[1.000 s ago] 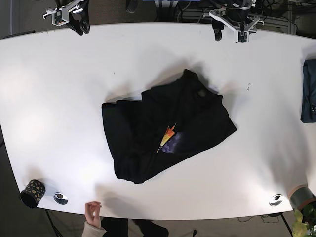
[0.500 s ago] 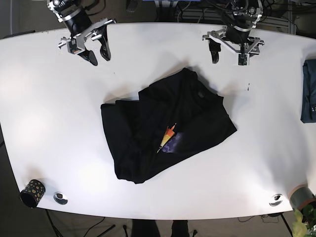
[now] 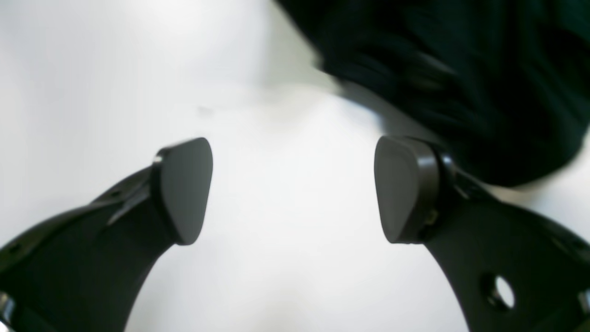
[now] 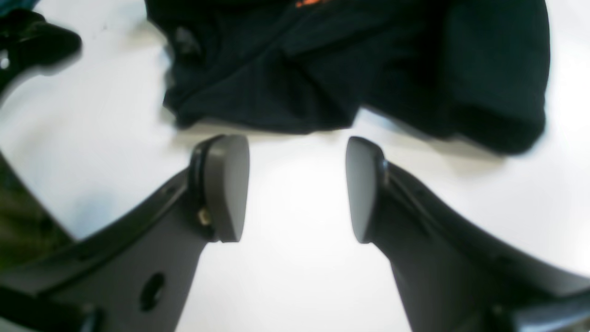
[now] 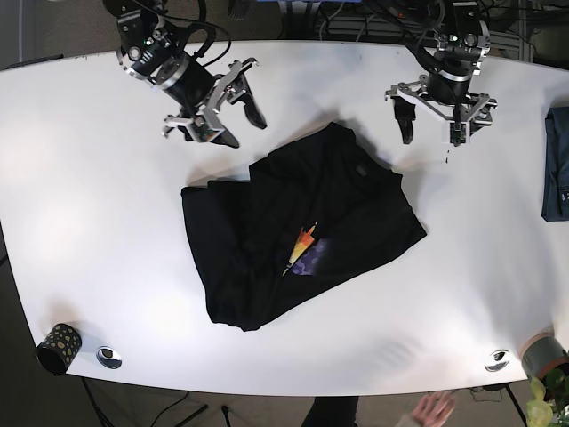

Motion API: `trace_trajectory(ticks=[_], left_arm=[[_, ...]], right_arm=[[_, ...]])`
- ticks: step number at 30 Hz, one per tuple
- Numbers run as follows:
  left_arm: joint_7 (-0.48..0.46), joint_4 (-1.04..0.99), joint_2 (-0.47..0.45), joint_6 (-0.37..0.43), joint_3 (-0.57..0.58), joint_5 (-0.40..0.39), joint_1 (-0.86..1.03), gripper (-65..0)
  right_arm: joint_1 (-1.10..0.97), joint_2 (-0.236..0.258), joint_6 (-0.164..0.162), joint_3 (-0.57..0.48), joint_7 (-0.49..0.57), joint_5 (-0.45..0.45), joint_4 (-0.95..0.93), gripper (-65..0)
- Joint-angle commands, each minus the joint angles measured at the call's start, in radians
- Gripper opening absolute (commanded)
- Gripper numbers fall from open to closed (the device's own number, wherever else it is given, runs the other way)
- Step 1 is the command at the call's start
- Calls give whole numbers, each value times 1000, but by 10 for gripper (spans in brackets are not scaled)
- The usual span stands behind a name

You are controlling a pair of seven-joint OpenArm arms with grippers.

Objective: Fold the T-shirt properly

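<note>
Both arms hung over the far side of the white table (image 5: 80, 178), the left jaws spread wide, the right jaws part open, both empty. The right gripper (image 5: 227, 114) sat just beyond the black T-shirt (image 5: 302, 236), up and off its far-left edge; the left gripper (image 5: 433, 124) stood a little further off its far-right corner. The right looked the nearer. The shirt lay mid-table, crumpled and half doubled over, its long axis running diagonally, an orange-and-purple print peeking from a fold. Nothing was gripped yet.
</note>
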Motion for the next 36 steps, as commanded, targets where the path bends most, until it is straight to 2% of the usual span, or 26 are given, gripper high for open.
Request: trace_trajectory(ticks=[1,4,8,15,21,28,30,33,36], left_arm=[[-15,18,-8,3,-48,1,7,-137],[-15,18,-12,2,-151,-4,3,-137],[-15,16,-12,2,-256,-4,-14,-137],[-15,16,-14,0,-347,-4,-24,-137],[-15,16,-14,0,-355,-4,-24,-137],[-15,16,-6,0,-356,-4,-20,-137],[-15,16,-6,0,-356,-4,-20,-137],[-14,16,-6,0,-356,-4,-20,-137],[-14,16,-6,0,-356,-4,-20,-137]], right_arm=[[46,4,80,-26,-35,18,17,-323],[121,4,151,-55,-112,16,14,-323],[213,4,218,-116,-170,15,-21,-323],[399,64,219,-330,-178,15,-162,-328],[534,67,219,-472,-173,15,-296,-330],[626,70,219,-600,-66,13,-423,-330],[638,70,219,-630,-43,-16,-446,-330],[635,64,219,-663,0,-142,-468,-330],[609,33,219,-661,56,-286,-471,-330]])
